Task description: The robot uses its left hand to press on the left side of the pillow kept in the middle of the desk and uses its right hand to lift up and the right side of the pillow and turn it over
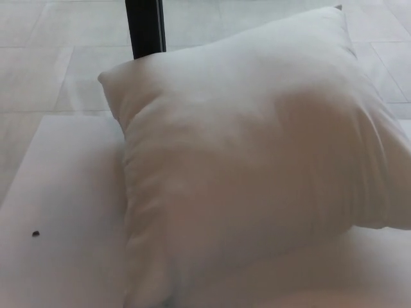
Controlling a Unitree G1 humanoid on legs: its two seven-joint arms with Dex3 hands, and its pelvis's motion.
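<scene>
A big white pillow [257,160] lay flat on the white counter [58,212]. It filled most of the picture. One corner pointed to the far left, near a black post [145,27] that stood behind the counter. Another corner reached up to the far right, close to the top edge of the picture. The near edge of the pillow ran down to the bottom of the picture, so that part could not be seen whole. The right side of the pillow went past the right edge of the picture too.

The pillow looked soft and puffy, with small folds along its left side. A dim shadow sat in the middle of it.

Nothing lay on top of the pillow. No box, bowl or bag showed anywhere, so there was nothing holding other things.

A tiny dark speck [36,233] sat on the bare counter, well apart from the pillow, on the left.

Behind the counter was a floor [58,70] of pale tiles with thin lines between them.

The left robot hand did not show in the picture. The right robot hand did not show either. So nobody could tell if their fingers were apart or together. Nothing was pressing on the pillow or lifting it.
</scene>
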